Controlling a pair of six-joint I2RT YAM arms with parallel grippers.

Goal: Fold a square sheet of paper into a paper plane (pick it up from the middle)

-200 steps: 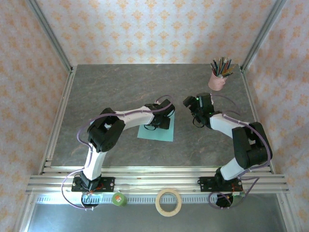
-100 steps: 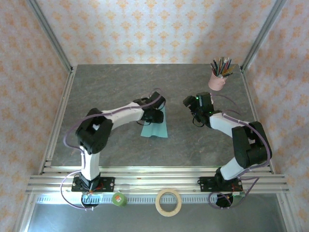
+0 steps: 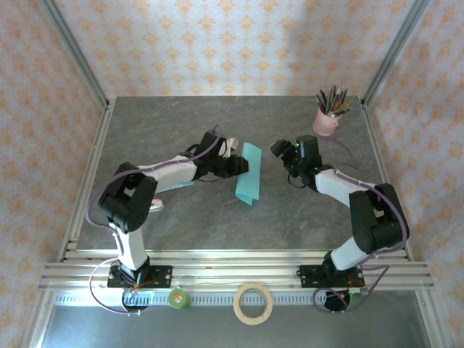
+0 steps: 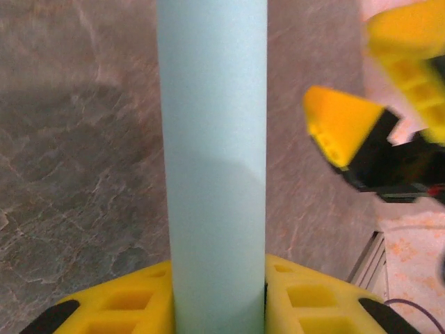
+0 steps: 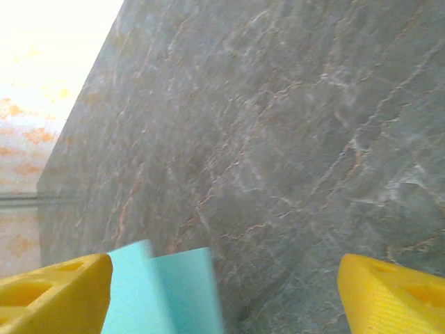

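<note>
The square sheet of paper (image 3: pixel 249 175) is light turquoise and is bent into a narrow upright curl, lifted off the grey table near its middle. My left gripper (image 3: pixel 235 164) is shut on it from the left. In the left wrist view the curled sheet (image 4: pixel 212 139) rises between the two yellow fingers (image 4: pixel 313 299). My right gripper (image 3: pixel 280 150) hangs open just right of the sheet, apart from it. In the right wrist view, an edge of the sheet (image 5: pixel 167 292) shows beside the left finger of that gripper (image 5: pixel 224 278). The same gripper's yellow fingertips (image 4: pixel 344 125) face the left wrist camera.
A pink cup of coloured pencils (image 3: pixel 326 116) stands at the back right corner. A pale blue sliver (image 3: pixel 184 184) lies under the left arm. On the near rail sit a tape roll (image 3: pixel 253 303) and a green object (image 3: pixel 177 298). Metal posts frame the table (image 3: pixel 181 123).
My left gripper closed on the flat sheet and raised it toward the back right, so the sheet now stands curled. My right gripper shifted slightly left and narrowed a little.
</note>
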